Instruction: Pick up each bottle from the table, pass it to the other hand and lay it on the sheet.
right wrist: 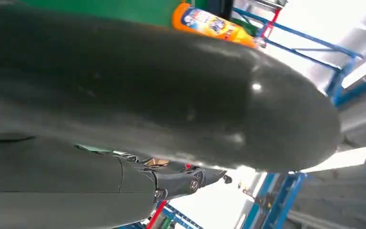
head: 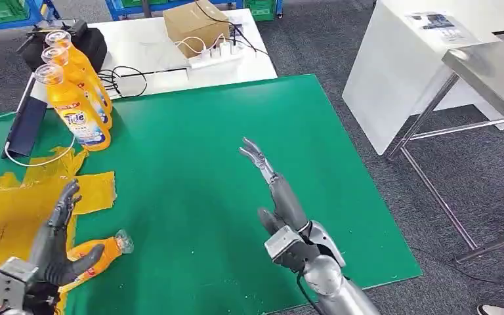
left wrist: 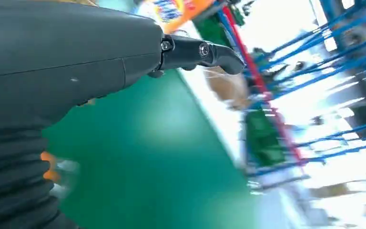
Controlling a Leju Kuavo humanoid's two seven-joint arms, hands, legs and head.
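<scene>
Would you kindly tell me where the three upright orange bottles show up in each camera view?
Head view: the upright bottles stand at the far left of the green table, beyond the yellow sheet.
Left wrist view: one labelled orange bottle at the picture's top edge, past the left robot hand.
Right wrist view: one orange bottle at the top edge.
Shared landmark: the green table.

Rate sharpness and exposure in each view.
Head view: sharp and evenly lit, labels on the standing bottles legible. Left wrist view: background smeared and overexposed, left hand sharper. Right wrist view: right hand fills it, dark, with bright windows behind.
</scene>
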